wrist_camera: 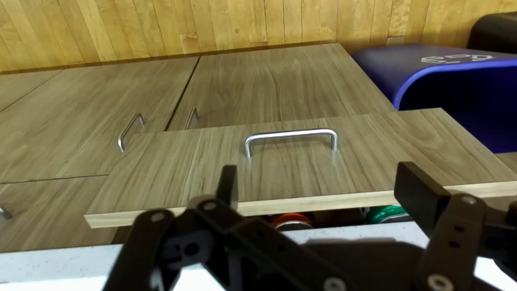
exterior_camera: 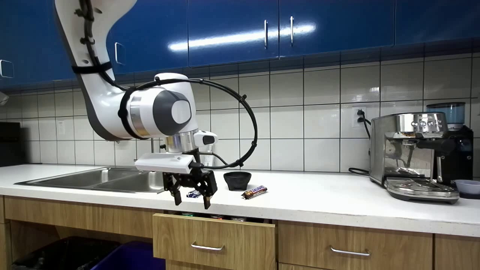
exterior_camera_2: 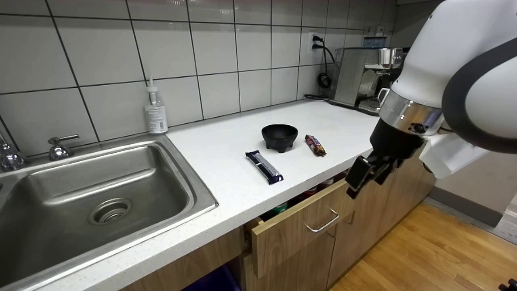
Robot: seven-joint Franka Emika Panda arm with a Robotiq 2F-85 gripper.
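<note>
My gripper [exterior_camera: 192, 204] stands open in front of the counter edge, nothing between its fingers. Below it is a wooden drawer [exterior_camera: 210, 232], pulled partly out, with a silver handle [wrist_camera: 291, 133]. In the wrist view the handle lies beyond the gap between the fingertips, apart from them. Inside the drawer, the tops of a red can [wrist_camera: 291, 219] and a green can [wrist_camera: 387, 212] show; the counter hides the rest. On the counter are a black footed bowl [exterior_camera_2: 279, 137], a brown-red wrapped bar [exterior_camera_2: 315, 145] and a dark blue and silver wrapped bar [exterior_camera_2: 264, 167].
A steel sink [exterior_camera_2: 204, 198] is set into the counter, with a soap bottle [exterior_camera_2: 156, 118] behind it. An espresso machine [exterior_camera: 382, 150] stands farther along. Under the counter is a blue bin [wrist_camera: 379, 68]. Blue cabinets [exterior_camera: 232, 30] hang above.
</note>
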